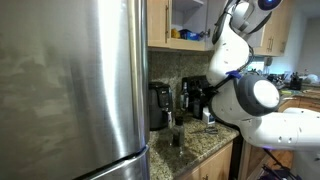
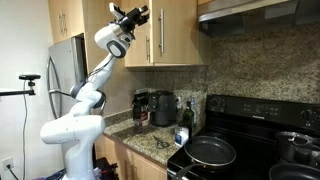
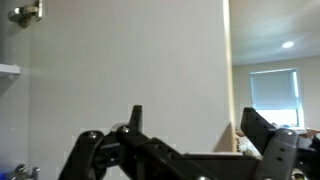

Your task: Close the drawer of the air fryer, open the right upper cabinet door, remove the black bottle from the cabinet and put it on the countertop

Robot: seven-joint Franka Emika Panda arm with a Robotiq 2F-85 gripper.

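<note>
My gripper is open and empty, raised high at the upper cabinets. The pale inner face of the right upper cabinet door fills the wrist view, and its light-wood edge runs between my fingertips. The cabinet stands open with blue and orange items on its shelf. The air fryer is on the countertop; its drawer does not stick out visibly. A small dark slim thing stands on the countertop; I cannot tell whether it is the black bottle.
A steel fridge fills the near side. A black coffee maker stands beside the air fryer. The black stove carries a frying pan. A neighbouring cabinet door is closed. A window shows past the door edge.
</note>
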